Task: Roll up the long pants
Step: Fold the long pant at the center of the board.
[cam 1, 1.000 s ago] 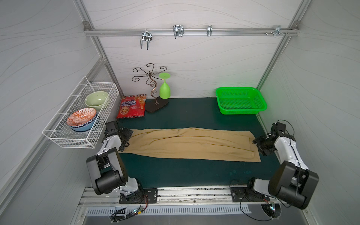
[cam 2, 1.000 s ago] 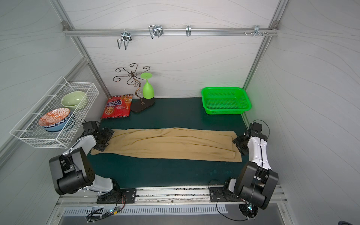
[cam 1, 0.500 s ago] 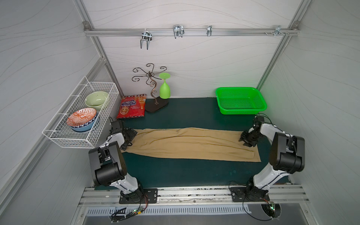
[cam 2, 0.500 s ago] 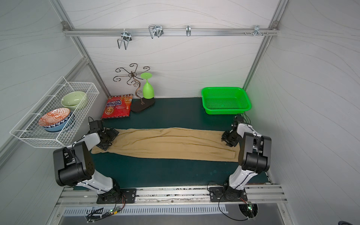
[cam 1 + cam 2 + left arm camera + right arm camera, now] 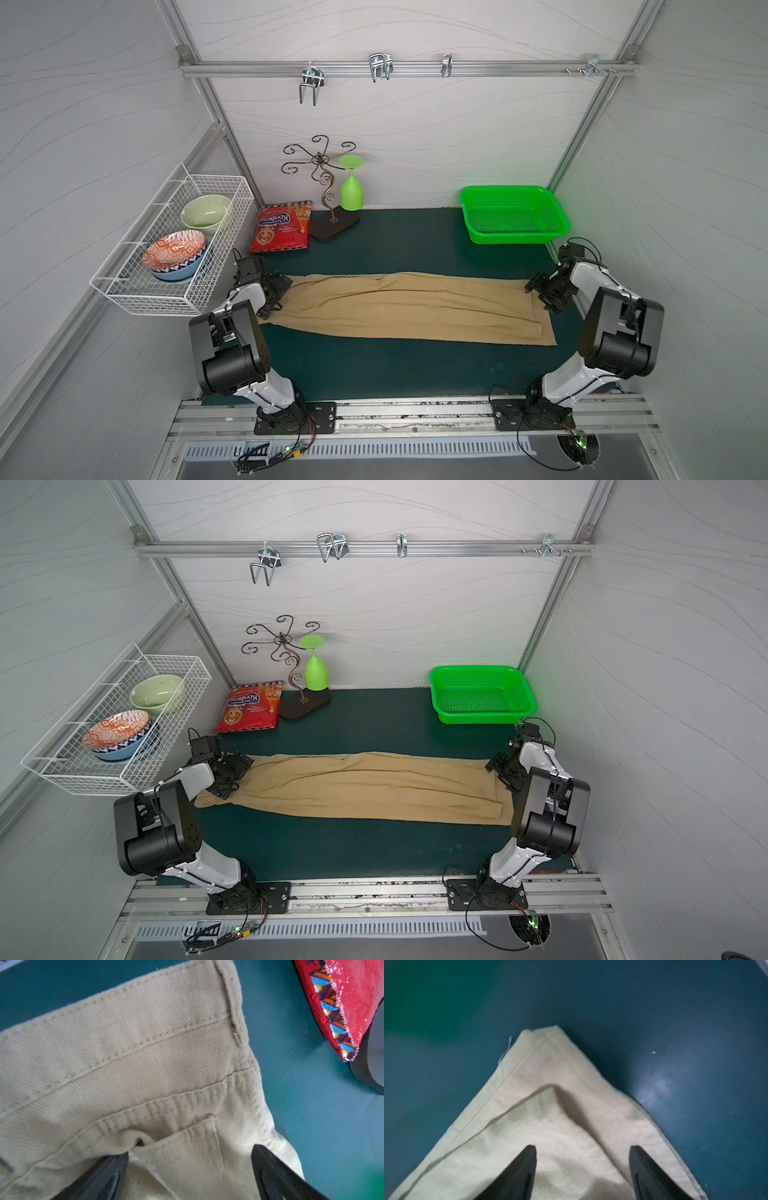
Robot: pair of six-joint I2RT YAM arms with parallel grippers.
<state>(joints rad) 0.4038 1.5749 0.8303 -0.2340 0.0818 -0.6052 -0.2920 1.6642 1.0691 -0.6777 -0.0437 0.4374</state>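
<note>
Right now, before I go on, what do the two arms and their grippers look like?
The left arm and right arm match: white shells, bulky black joint housings, thin black cables looped along them, each on a black base plate. The left gripper and right gripper have plain black fingers tapering to blunt tips.

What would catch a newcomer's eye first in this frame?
The long tan pants lie flat and unrolled across the dark green table. An open hand sits at each end: the left hand at the waistband, the right hand at the leg hems. A bright green basket stands at the back.
</note>
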